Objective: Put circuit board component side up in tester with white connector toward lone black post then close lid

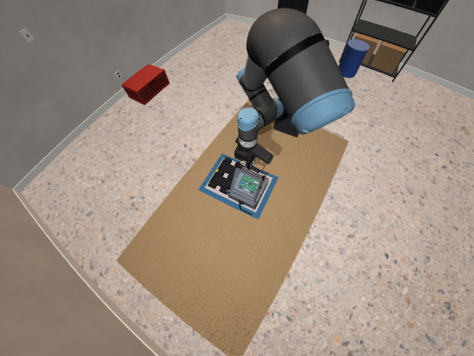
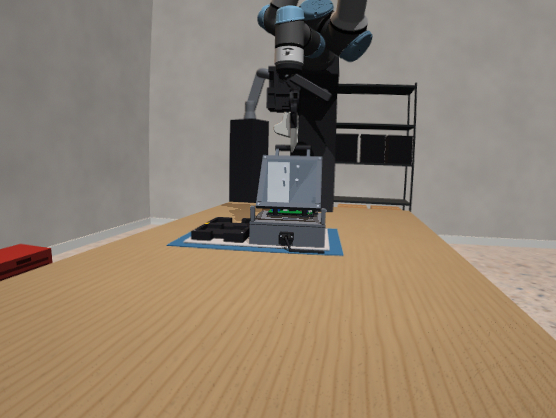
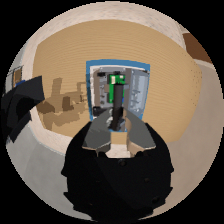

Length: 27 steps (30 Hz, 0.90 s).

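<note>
Risk: in my judgement the lid (image 2: 291, 181) could slip from the grip and drop hard, or swing back open, because the fingers pinch only the thin handle bar (image 2: 292, 148) at its raised top edge.
Second risk: if the circuit board (image 1: 249, 183) is not fully down on the pins, the closing lid could press on it; the pins cannot be made out here.
Arm pose: the arm reaches from behind the tester (image 2: 287, 233), wrist pointing straight down, gripper (image 2: 293, 140) just above the lid's upper edge.
Fingers: clamped together on the lid's handle bar, seen as a dark bar between them in the wrist view.
Lid: partly open, standing steeply and tilted forward over the tester, hinged at the front; not latched.
Circuit board: green, lying inside the tester under the raised lid.
Connector direction: too small to tell.
Tray: the black tray (image 2: 221, 231) sits just beside the tester on the blue mat (image 2: 334, 248), with no board in it.
</note>
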### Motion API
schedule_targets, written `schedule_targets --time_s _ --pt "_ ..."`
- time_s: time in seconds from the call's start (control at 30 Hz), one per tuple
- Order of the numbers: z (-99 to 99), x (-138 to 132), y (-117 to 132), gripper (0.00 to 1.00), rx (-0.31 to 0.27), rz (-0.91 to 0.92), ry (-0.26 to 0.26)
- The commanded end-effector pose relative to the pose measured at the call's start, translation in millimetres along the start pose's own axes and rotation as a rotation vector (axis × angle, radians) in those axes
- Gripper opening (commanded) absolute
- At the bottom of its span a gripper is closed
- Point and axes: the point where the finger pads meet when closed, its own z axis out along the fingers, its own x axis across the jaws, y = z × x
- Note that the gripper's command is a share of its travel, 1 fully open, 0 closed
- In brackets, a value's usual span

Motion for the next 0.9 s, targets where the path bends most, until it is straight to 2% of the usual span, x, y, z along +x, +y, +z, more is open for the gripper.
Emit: schedule_targets --time_s 0.0,0.87 --pt "4.0 -4.6 0.1 0.00 -0.001 0.000 0.001" --pt "26.4 -27.1 0.1 0.00 -0.001 0.000 0.001"
